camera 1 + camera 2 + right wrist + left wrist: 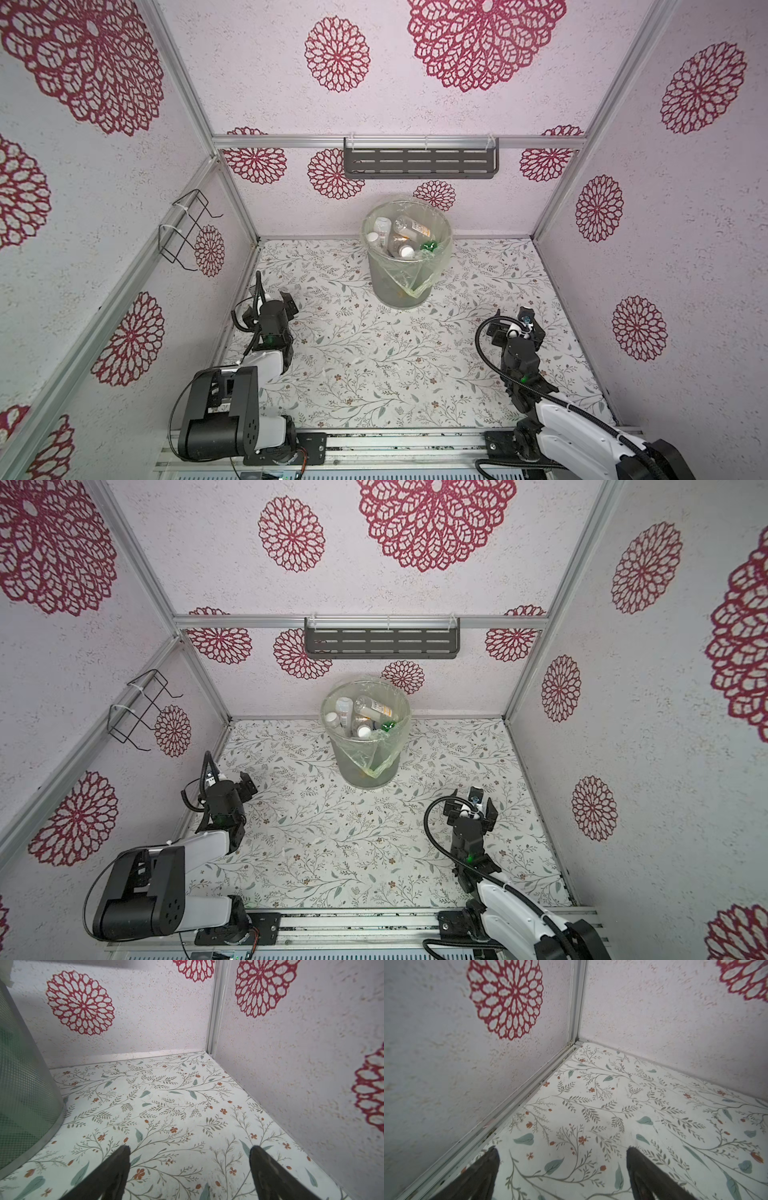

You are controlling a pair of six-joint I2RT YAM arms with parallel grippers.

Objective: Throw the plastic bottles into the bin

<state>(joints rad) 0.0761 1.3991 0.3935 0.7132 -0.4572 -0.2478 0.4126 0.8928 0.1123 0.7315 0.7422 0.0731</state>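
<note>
With the left pincer (pixel 562 1152) and the right pincer (pixel 190 1148) both wide and empty over the bare table (pixel 374 365), and the plastic bottles (pixel 409 227) heaped in the bin (pixel 392 291) ahead of and between them, the throwing looks finished, so the next move is likely only a retreat.

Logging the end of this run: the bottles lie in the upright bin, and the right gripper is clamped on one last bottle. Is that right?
Not quite. The right gripper holds nothing: the right wrist view shows its jaws apart with only table between them. The bottles do lie in the upright bin.
</note>
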